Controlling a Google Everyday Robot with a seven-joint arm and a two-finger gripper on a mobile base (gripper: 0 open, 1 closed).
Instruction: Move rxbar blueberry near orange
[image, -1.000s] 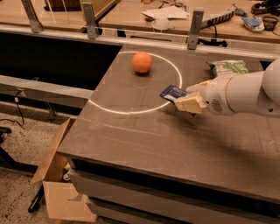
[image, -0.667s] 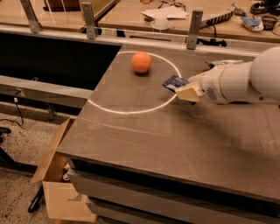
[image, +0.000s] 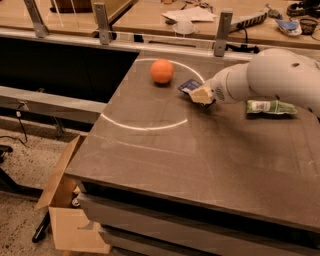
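The orange sits on the dark table at the far side of a white circle drawn on the top. The rxbar blueberry, a navy-blue flat bar, is held in my gripper, just right of the orange and a little above the table. The pale fingers are closed on the bar's right end. The white arm reaches in from the right and hides the rest of the bar.
A green chip bag lies on the table behind the arm at the right. Metal posts and a rail run along the far edge. A cardboard box stands on the floor at the table's front left.
My gripper has carried the rxbar blueberry left, closer to the orange. The orange has not moved on the table.
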